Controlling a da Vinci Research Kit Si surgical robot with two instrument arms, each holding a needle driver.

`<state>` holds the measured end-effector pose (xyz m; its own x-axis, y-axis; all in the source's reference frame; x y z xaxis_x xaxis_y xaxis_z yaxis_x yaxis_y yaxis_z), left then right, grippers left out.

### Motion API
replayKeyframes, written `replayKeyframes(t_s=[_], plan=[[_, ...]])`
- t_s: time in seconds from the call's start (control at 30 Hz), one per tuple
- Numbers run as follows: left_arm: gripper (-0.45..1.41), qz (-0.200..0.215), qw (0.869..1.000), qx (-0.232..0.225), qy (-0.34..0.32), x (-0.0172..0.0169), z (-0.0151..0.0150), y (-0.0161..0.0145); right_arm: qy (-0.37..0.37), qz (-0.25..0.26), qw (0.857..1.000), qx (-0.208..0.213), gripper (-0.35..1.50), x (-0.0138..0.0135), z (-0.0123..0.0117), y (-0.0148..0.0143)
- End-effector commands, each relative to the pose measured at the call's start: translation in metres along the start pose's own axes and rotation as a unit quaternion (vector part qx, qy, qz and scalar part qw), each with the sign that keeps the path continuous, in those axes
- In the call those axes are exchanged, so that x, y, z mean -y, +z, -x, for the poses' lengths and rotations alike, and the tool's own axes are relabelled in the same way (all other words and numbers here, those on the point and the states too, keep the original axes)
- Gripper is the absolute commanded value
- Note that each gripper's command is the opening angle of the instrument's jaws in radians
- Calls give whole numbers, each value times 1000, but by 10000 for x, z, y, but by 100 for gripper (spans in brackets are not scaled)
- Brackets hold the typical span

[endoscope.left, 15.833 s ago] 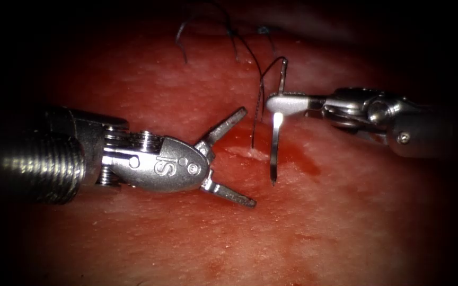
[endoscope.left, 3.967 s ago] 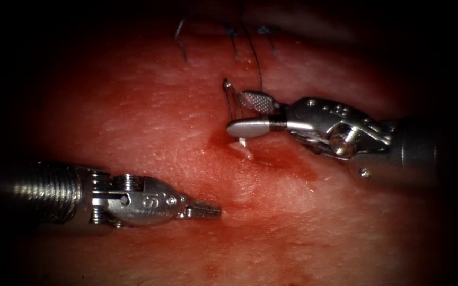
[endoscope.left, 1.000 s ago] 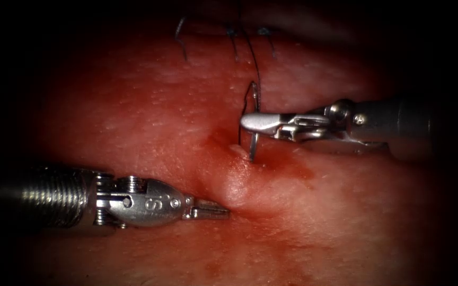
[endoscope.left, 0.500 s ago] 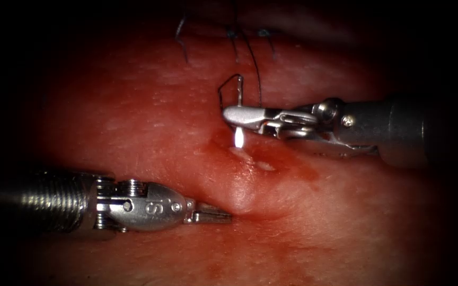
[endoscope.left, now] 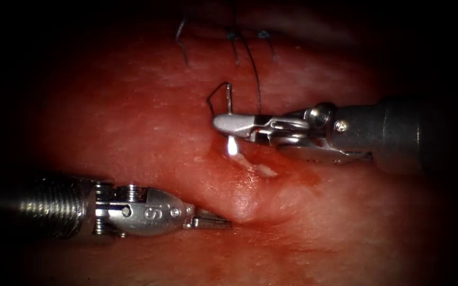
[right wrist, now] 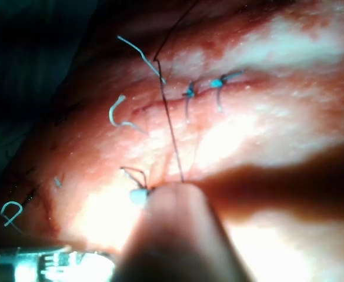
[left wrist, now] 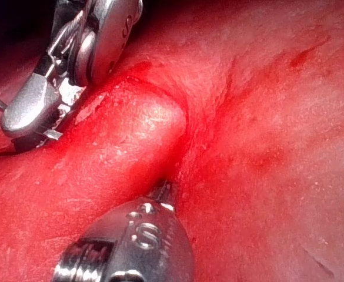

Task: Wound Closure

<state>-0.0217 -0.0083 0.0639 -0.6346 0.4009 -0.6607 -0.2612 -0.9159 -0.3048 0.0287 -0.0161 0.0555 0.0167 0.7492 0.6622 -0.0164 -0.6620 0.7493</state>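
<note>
My right tool (endoscope.left: 223,123) comes in from the right with its jaws shut on the curved needle (endoscope.left: 232,144) near its tail. The tail (endoscope.left: 228,92) stands up above the jaws. The bright shaft below them goes down into the tissue (endoscope.left: 149,122) at the pale cut (endoscope.left: 255,167), and its tip is hidden. Dark thread (endoscope.left: 254,69) loops from the tail down behind the jaws, and a strand runs up from behind the tool past the older stitches (endoscope.left: 232,35). My left tool (endoscope.left: 213,219) lies low on the left, jaws shut on a raised fold of tissue (endoscope.left: 241,204). In the left wrist view its tips (left wrist: 166,191) sit in the crease beside that mound (left wrist: 130,135).
Red fluid wets the tissue around the cut (endoscope.left: 298,172). Tied stitches (right wrist: 189,91) and pale cut ends of thread (right wrist: 123,114) lie farther along the wound. The right tool (left wrist: 27,114) stands behind the mound in the left wrist view.
Over the last second my right tool has moved left and turned, and the needle has sunk deeper into the tissue. The left tool has kept its place on the fold.
</note>
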Motion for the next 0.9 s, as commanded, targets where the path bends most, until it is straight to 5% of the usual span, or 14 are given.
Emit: replayKeyframes(t_s=[0.03, 0.63, 0.9], plan=[[-26, 0, 1000, 0, 0, 0, 0, 8, 8, 1, 1000, 5, -35, -9, -1, 6], [-26, 0, 1000, 0, 0, 1, 1, 7, 61, -16, 997, 41, -35, -23, 33, 0], [-26, -1, 1000, 0, 0, 1, 2, 9, 72, -33, 996, 45, -35, -29, 66, -5]])
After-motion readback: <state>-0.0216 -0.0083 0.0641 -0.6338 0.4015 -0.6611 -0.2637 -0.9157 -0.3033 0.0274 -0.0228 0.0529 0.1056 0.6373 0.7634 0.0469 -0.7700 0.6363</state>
